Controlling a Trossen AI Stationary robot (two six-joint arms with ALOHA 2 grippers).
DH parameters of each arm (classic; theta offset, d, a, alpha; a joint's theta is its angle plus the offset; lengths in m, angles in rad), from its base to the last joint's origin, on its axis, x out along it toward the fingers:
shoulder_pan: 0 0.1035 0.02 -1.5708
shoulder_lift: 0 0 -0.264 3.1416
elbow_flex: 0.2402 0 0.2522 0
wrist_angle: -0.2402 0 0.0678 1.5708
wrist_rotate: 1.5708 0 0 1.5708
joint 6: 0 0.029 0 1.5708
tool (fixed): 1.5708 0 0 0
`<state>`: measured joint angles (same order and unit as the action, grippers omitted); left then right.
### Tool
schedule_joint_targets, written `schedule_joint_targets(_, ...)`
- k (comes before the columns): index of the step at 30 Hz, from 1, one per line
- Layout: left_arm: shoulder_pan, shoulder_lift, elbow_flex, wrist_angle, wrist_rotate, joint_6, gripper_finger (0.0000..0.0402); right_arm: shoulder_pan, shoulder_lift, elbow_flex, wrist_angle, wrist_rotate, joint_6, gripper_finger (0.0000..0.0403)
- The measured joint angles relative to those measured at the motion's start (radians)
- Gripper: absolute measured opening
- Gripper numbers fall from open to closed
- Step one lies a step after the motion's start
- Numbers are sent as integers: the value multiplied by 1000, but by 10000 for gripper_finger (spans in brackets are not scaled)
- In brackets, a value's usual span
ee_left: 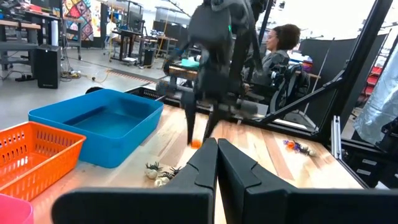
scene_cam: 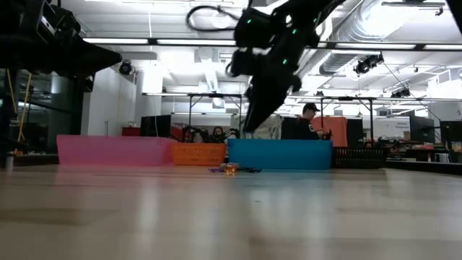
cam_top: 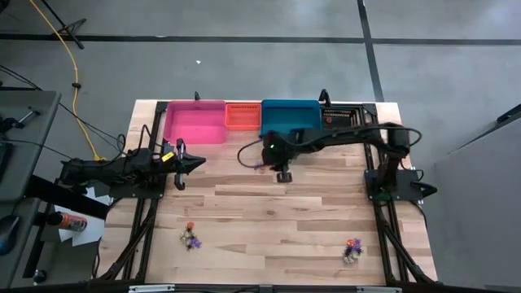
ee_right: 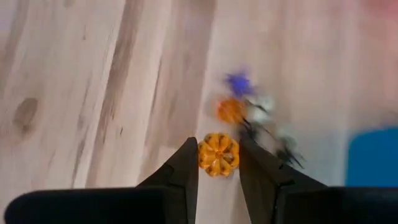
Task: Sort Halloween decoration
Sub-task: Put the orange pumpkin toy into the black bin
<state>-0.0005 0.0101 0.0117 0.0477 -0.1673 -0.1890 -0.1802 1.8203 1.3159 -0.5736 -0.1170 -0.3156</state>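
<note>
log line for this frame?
right gripper: shut on orange pumpkin, above trinket pile by blue bin | left gripper: shut, idle near pink bin

We are peering at the trinket cluster [ee_right: 258,121] beyond the right gripper [ee_right: 218,163], and it is smearing into blur, so we cannot name the pieces. From overhead, the two small heaps [cam_top: 190,237] and [cam_top: 352,250] are showing as mere coloured specks. At table height, the blue bin [scene_cam: 280,154] is hiding the seated person [scene_cam: 309,124] below the chest.

Orange pumpkin trinket [ee_right: 218,154] is held off table; small trinket clusters are scattered near blue bin [cam_top: 283,116] and front edge [cam_top: 190,238] [cam_top: 352,250].
</note>
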Motion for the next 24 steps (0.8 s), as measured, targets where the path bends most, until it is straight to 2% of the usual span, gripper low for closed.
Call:
schedule_joint_targets(6, 0, 0, 0, 1, 0, 1, 0, -89, -207, -146, -52, 4, 120, 84)
schedule_joint_targets(13, 0, 0, 0, 1, 0, 0, 0, -115, -540, -475, 60, 7, 367, 84)
schedule_joint_targets(16, 0, 0, 0, 1, 0, 0, 0, -96, -672, -613, 231, 8, 532, 84)
schedule_joint_targets(19, 0, 0, 0, 1, 0, 0, 0, -66, -752, -718, 506, 9, 656, 84)
schedule_joint_targets(22, 0, 0, 0, 1, 0, 1, 0, -29, -765, -759, 771, 38, 700, 84)
schedule_joint_targets(24, 0, 0, 0, 1, 0, 0, 0, 0, -762, -749, 875, 57, 673, 84)
